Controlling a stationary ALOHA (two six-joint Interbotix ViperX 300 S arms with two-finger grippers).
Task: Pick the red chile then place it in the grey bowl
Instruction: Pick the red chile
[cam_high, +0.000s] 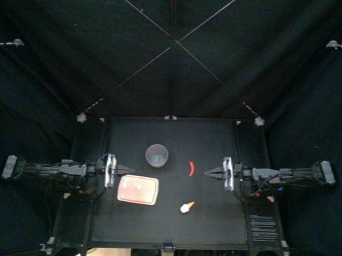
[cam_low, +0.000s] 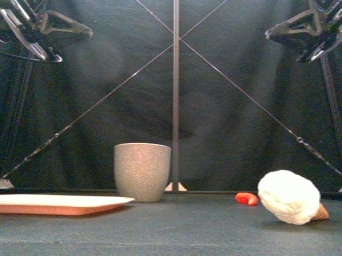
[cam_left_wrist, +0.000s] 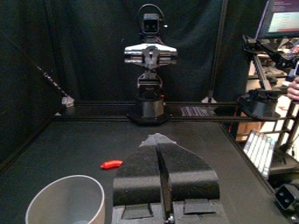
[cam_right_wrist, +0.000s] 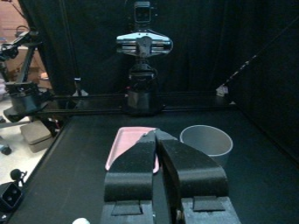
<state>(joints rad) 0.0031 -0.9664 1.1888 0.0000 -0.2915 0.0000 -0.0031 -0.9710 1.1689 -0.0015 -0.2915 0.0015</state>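
Left claw (cam_high: 116, 172), right claw (cam_high: 221, 172) sitting pressed together, frame's left and right. Red chile (cam_high: 193, 167) lying on worktop (cam_high: 201, 225), centre-right; grey cup (cam_high: 158, 153) standing upper-left of it.

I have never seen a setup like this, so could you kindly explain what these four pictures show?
It is a robot with two black arms at a small black table. One picture looks down from above, one looks level from the table's front edge, and two come from cameras on the wrists. The left gripper and right gripper rest at the table's sides, jaws shut, holding nothing. On the table are a red chile, a tall grey speckled cup, a flat pink tray and a whitish toy food near the front.
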